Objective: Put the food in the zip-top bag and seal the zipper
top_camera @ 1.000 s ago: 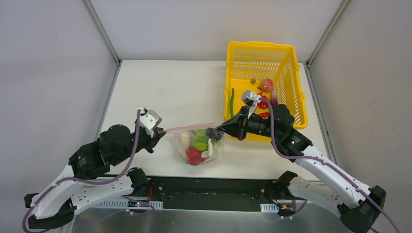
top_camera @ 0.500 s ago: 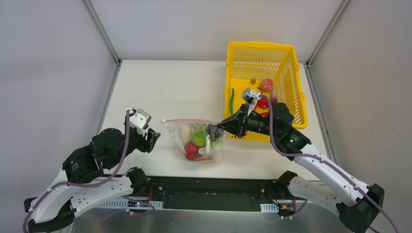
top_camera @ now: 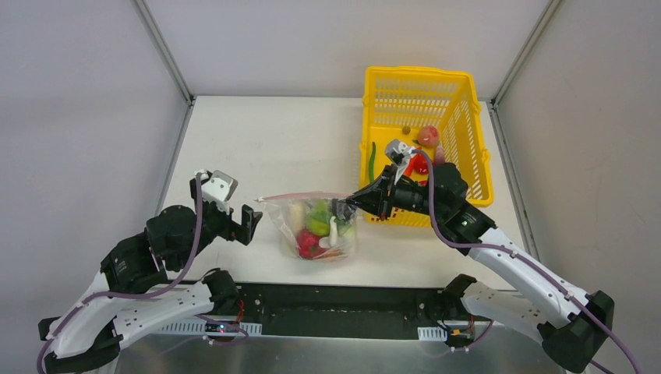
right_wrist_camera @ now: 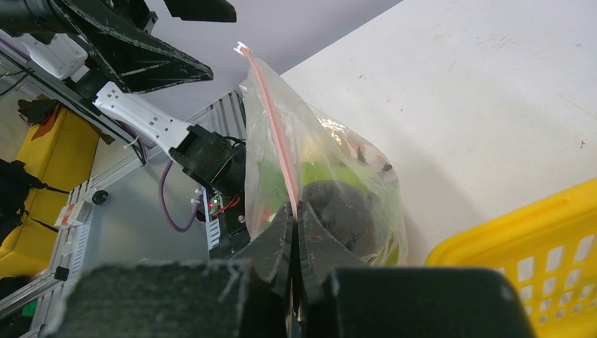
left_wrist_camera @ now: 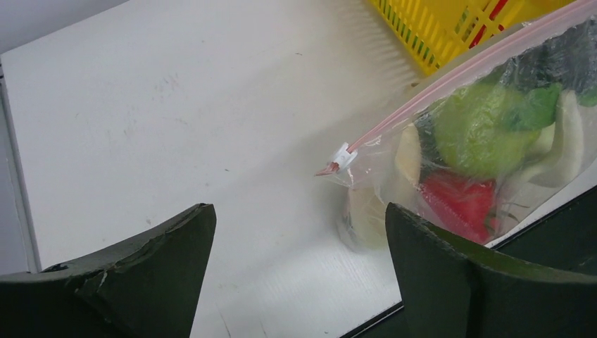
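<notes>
My right hand (top_camera: pixel 344 208) is closed on the zipper (top_camera: pixel 304 195) at the right end of the bag (top_camera: pixel 290 234). In the right wrist view, the two fingers (right_wrist_camera: pixel 278 243) meet on the pink strip with no gap between them. The bag stands upright on the table (top_camera: pixel 273 140), just left of the yellow basket (top_camera: pixel 460 93). The zipper forms its top edge and reads as a single pink line. A white slider (left_wrist_camera: pixel 343 156) sits at the left end of the zipper.

The food (top_camera: pixel 318 224) is inside the bag: a white radish (left_wrist_camera: pixel 570 141), a red pepper (left_wrist_camera: pixel 461 201), and a green piece (left_wrist_camera: pixel 479 127) are visible through the plastic. More pieces lie in the basket.

My left hand (top_camera: pixel 251 223) is open and grips nothing. It sits just left of the bag, apart from it, with the slider in view between its fingers.
</notes>
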{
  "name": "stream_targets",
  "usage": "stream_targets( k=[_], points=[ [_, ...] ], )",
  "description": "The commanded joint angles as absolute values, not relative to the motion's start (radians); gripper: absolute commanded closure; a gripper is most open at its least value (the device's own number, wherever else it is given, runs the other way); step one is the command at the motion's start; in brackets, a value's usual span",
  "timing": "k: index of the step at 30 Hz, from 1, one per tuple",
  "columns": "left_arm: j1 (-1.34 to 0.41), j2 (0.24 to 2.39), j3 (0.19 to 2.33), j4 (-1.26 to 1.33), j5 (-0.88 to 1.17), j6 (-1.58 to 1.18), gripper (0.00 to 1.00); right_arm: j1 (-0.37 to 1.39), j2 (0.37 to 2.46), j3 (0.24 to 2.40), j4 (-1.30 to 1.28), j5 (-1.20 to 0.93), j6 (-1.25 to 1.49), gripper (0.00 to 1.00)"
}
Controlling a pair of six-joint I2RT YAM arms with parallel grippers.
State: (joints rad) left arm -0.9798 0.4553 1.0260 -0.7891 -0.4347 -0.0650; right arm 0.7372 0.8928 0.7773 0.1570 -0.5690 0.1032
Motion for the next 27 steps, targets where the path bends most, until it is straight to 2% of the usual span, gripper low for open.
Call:
stream_targets(
  k=[1, 6, 14, 17, 20, 23, 25, 26, 27],
  points=[
    [-0.972, 0.467, 1.057, -0.744, -0.561, -0.135, 0.05, 0.735, 0.946, 0.867, 0.229, -0.595, 0.118, 1.00],
    [-0.972, 0.405, 1.083, -0.737, -0.648, -0.168, 0.01, 0.735, 1.064, 1.006, 0.230, -0.609, 0.116, 1.00],
    [-0.972, 0.339, 1.090, -0.732, -0.697, -0.198, 0.01, 0.733, 1.360, 1.429, 0.133, -0.620, 0.017, 1.00],
    [-0.971, 0.350, 1.102, -0.744, -0.694, -0.202, 0.01, 0.734, 1.450, 1.553, 0.053, -0.723, -0.060, 1.00],
    [-0.971, 0.344, 1.100, -0.745, -0.688, -0.202, 0.01, 0.762, 1.480, 1.505, -0.032, -0.832, -0.124, 1.00],
    [-0.972, 0.326, 1.089, -0.746, -0.696, -0.210, 0.01, 0.888, 1.472, 1.396, -0.228, -0.750, -0.292, 1.00],
    [-0.972, 0.309, 1.075, -0.728, -0.712, -0.212, 0.01, 0.961, 1.470, 1.331, -0.271, -0.707, -0.305, 1.00],
    [-0.972, 0.304, 1.070, -0.722, -0.720, -0.213, 0.01, 0.993, 1.471, 1.302, -0.287, -0.723, -0.307, 0.96],
    [-0.972, 0.299, 1.069, -0.715, -0.727, -0.211, 0.01, 1.009, 1.466, 1.265, -0.291, -0.735, -0.296, 0.86]
  ],
)
